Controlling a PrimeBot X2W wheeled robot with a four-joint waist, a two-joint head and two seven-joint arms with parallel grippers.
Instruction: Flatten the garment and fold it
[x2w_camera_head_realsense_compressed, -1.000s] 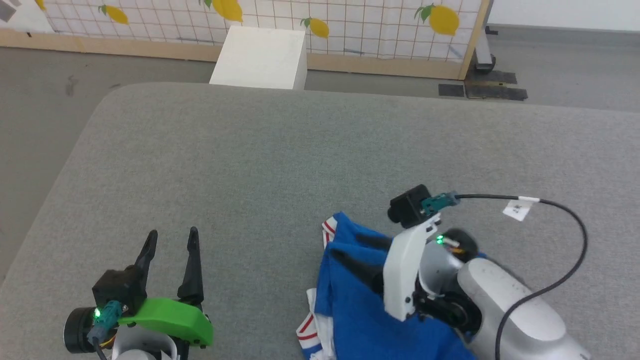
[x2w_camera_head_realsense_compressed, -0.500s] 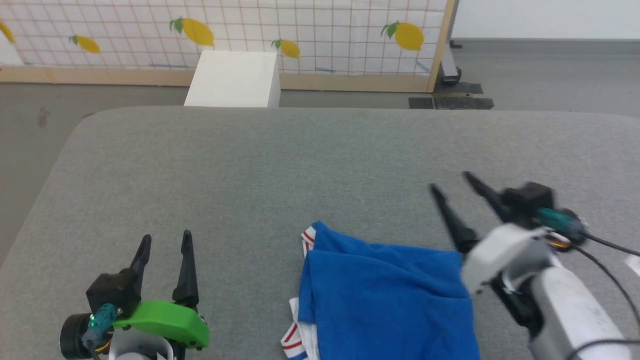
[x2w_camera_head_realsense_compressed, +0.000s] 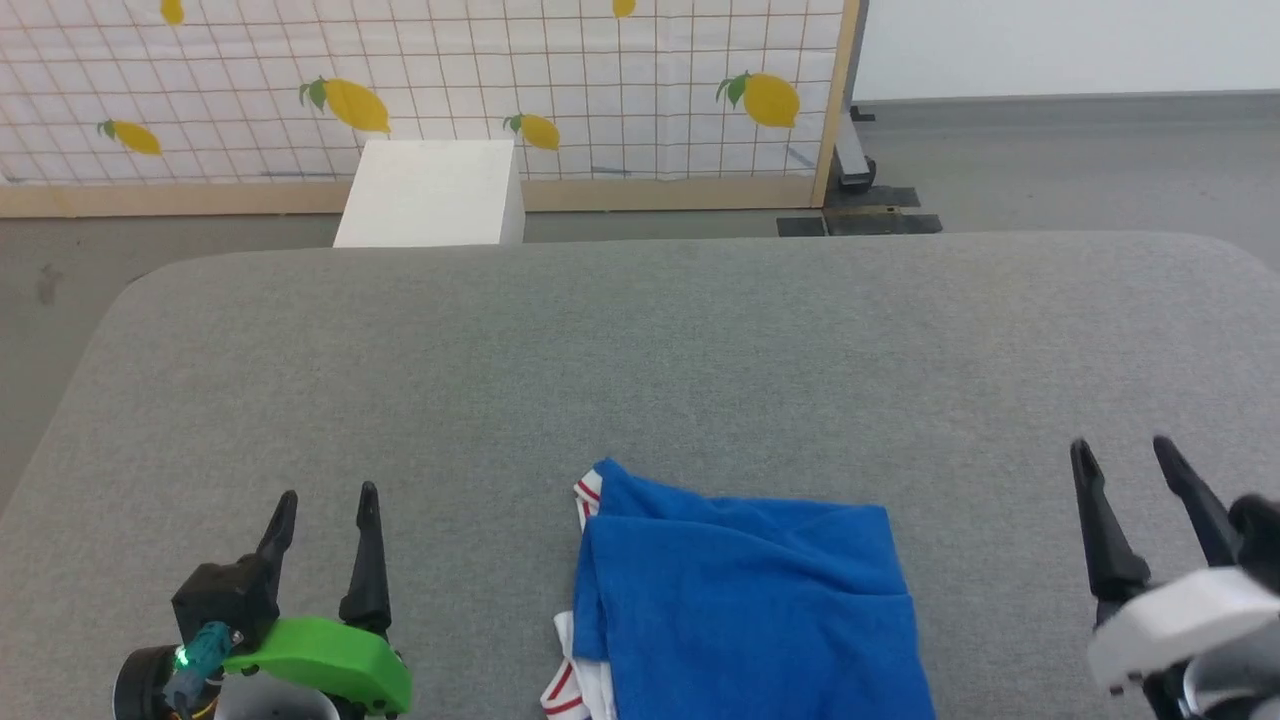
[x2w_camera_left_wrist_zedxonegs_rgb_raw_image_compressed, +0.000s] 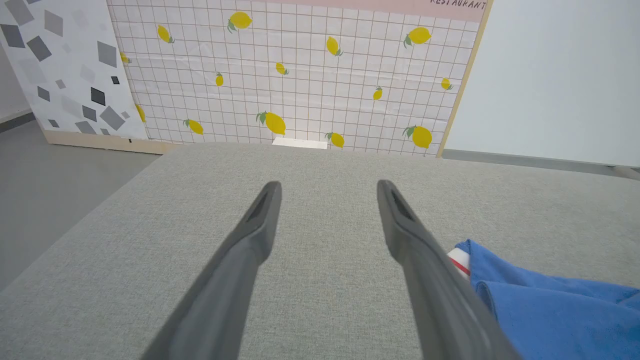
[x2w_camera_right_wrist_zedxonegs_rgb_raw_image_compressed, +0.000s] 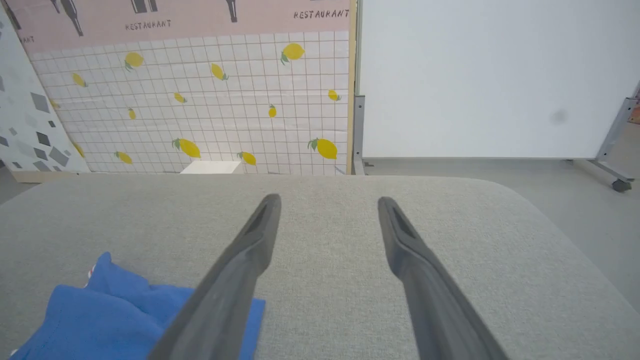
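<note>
The blue garment (x2w_camera_head_realsense_compressed: 750, 600) lies folded over at the near middle of the grey padded desk (x2w_camera_head_realsense_compressed: 640, 350), between the two claws and touching neither. The left claw (x2w_camera_head_realsense_compressed: 328, 495) sits well apart on its left and the right claw (x2w_camera_head_realsense_compressed: 1120, 445) on its right, both with fingers spread wide and holding nothing.

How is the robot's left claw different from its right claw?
The left claw wears a bright green cover; the right claw wears a white cover. The left claw sits to the left of the blue shirt; the right claw sits to its right. Both are dark, open and holding nothing.
</note>
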